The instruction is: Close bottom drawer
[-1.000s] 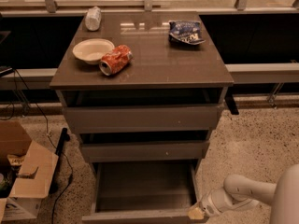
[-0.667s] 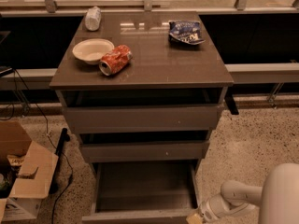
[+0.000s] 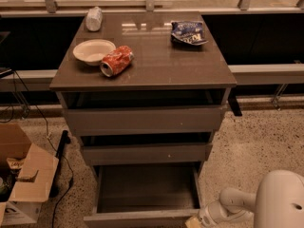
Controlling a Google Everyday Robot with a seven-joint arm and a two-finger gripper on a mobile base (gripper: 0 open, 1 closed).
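Note:
The bottom drawer (image 3: 142,189) of the grey-brown cabinet is pulled far out; its flat, empty tray shows, and its low front panel (image 3: 137,218) runs along the bottom edge of the view. My gripper (image 3: 195,221) is at the bottom edge of the view, by the right end of that front panel. The white arm (image 3: 237,203) reaches to it from the lower right. Only the tip of the gripper is partly cut off by the frame edge. The two drawers above (image 3: 145,120) stand slightly open.
On the cabinet top (image 3: 156,65) lie a white bowl (image 3: 93,51), a crushed red can (image 3: 116,60), a blue chip bag (image 3: 188,32) and a clear bottle (image 3: 94,18). A cardboard box (image 3: 23,179) and cables lie on the floor at left. Speckled floor lies to the right.
The arm has dropped lower and moved slightly left toward the drawer's front right corner; the gripper is now at the frame edge. The drawer has moved slightly inward.

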